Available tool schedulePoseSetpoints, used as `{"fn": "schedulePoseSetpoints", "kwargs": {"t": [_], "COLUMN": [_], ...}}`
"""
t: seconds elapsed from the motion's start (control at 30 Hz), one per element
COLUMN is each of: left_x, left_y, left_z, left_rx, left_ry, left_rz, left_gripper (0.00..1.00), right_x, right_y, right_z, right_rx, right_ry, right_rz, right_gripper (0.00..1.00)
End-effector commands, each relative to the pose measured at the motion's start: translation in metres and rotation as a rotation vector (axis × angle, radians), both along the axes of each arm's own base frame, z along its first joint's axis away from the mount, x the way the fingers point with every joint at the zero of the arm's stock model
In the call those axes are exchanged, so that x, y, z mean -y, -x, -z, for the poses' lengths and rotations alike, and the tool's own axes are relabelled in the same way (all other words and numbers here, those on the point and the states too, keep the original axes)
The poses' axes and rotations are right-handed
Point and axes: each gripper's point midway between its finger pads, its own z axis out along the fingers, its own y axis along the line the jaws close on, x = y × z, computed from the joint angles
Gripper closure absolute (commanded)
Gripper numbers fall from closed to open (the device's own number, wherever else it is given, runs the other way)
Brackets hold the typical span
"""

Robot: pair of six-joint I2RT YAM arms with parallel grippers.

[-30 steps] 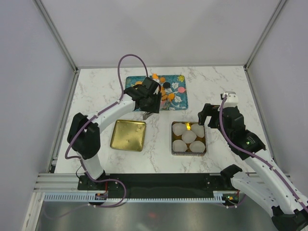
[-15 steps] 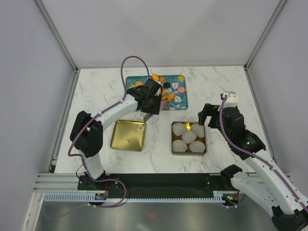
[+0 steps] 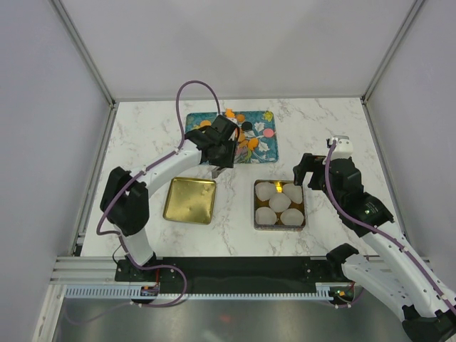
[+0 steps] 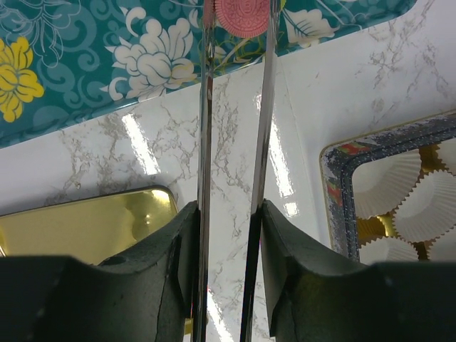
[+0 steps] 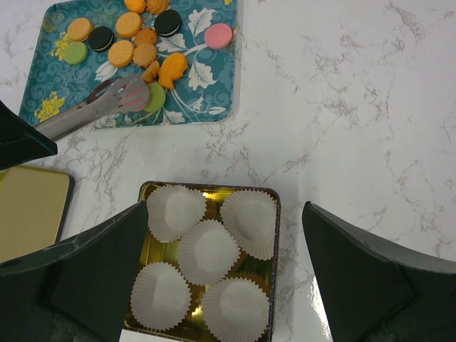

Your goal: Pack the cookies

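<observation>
Marble counter [image 4: 320, 92] below: our left tool [image 4: 226, 214] squeezes tongs [image 4: 235, 142] around a pink cookie [image 4: 242, 16], right tool [image 5: 224, 206] wide. We should pinch gently, lift straight.

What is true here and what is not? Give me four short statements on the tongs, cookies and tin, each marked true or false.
1. The left gripper holds metal tongs with a pink cookie between their tips. True.
2. The paper cups in the tin each hold a cookie. False: no cookie shows in any of the five.
3. The right gripper is open above the tin. True.
4. The cookies lie on a plain white plate. False: they lie on a teal flowered tray.
</observation>
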Motion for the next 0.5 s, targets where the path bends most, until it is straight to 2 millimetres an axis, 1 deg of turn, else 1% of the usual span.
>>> {"fn": "schedulePoseSetpoints", "kwargs": {"t": [0.0, 0.13, 0.2, 0.23, 0.3, 0.33, 0.37, 0.4, 0.43, 0.47], "left_x": [0.001, 0.0, 0.003, 0.006, 0.009, 0.009, 0.014, 0.015, 0.021, 0.021], "left_y": [-0.007, -0.002, 0.004, 0.011, 0.022, 0.031, 0.043, 0.051, 0.066, 0.075], "left_z": [-0.05, -0.061, -0.065, -0.064, -0.073, -0.07, -0.078, -0.079, -0.075, -0.082], "left_rx": [0.123, 0.134, 0.133, 0.128, 0.142, 0.135, 0.15, 0.151, 0.139, 0.156], "left_ry": [0.042, 0.068, 0.077, 0.074, 0.083, 0.078, 0.089, 0.092, 0.089, 0.1], "left_rz": [0.016, 0.026, 0.043, 0.061, 0.083, 0.094, 0.119, 0.133, 0.162, 0.17], "left_gripper": [0.67, 0.68, 0.68, 0.68, 0.68, 0.68, 0.68, 0.68, 0.68, 0.68], "right_x": [0.003, 0.003, 0.003, 0.003, 0.002, 0.002, 0.003, 0.003, 0.006, 0.006], "right_y": [-0.001, -0.002, -0.002, -0.003, -0.003, -0.004, -0.004, -0.004, -0.005, -0.006], "right_z": [-0.01, -0.01, -0.011, -0.011, -0.013, -0.013, -0.016, -0.016, -0.018, -0.02], "right_rx": [0.028, 0.027, 0.03, 0.028, 0.028, 0.023, 0.028, 0.023, 0.025, 0.028], "right_ry": [-0.006, -0.003, -0.006, -0.006, -0.007, -0.004, -0.007, -0.005, 0.001, 0.002], "right_rz": [0.016, 0.017, 0.019, 0.021, 0.02, 0.021, 0.025, 0.028, 0.044, 0.048], "right_gripper": [0.02, 0.02, 0.02, 0.02, 0.02, 0.02, 0.02, 0.02, 0.02, 0.02]}}
